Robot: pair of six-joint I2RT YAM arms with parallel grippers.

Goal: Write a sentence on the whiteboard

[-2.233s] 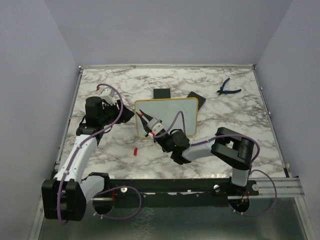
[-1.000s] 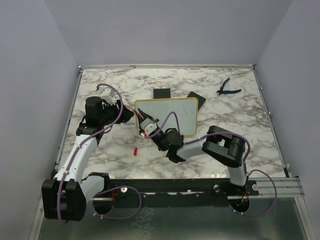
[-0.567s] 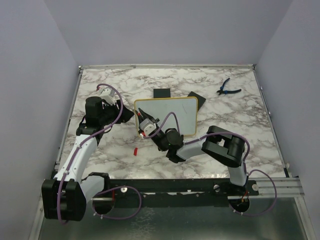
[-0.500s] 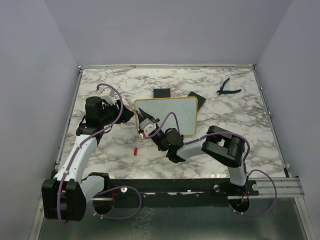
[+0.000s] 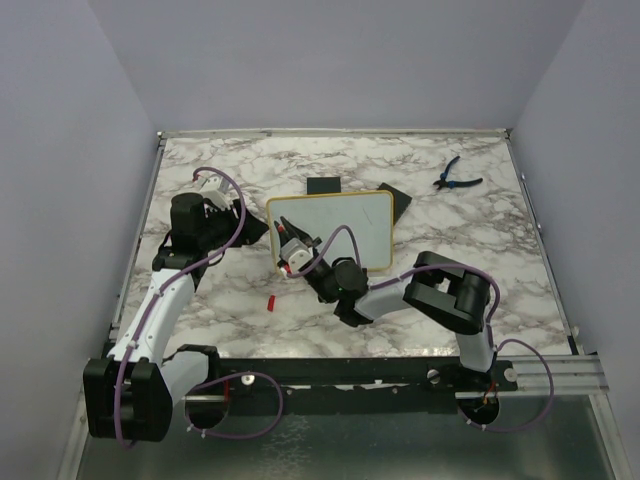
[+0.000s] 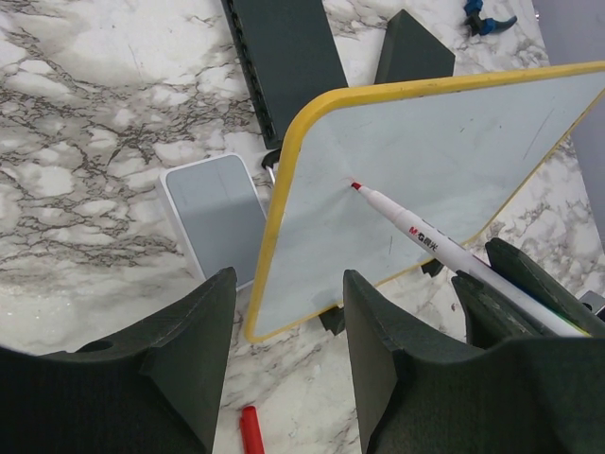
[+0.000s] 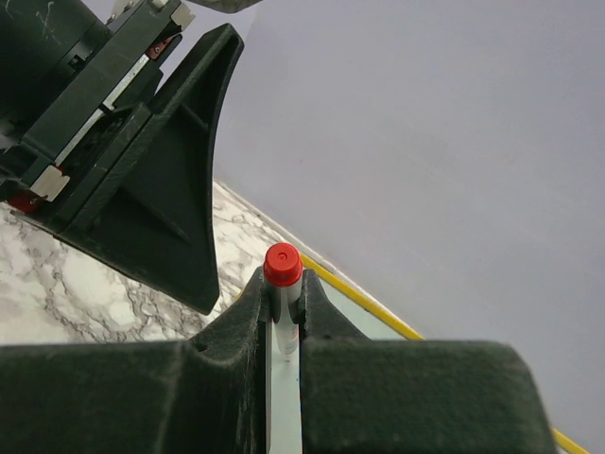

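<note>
Top external: overhead from behind, whole table (image 5: pixel 480 215).
Left wrist: close on whiteboard (image 6: pixel 444 161).
Right wrist: tight along marker (image 7: pixel 283 284).
Shared: whiteboard.

A small white whiteboard (image 5: pixel 350 225) with a thin yellow rounded frame is stood on the white-and-grey marbled bench (image 5: pixel 480 240). The right end effector (image 5: pixel 283 238) is positioned over its left part. The left end effector (image 5: pixel 258 228) is held just beside its left edge. Blue-handled pliers (image 5: pixel 456 179) are located well apart, far right.
</note>
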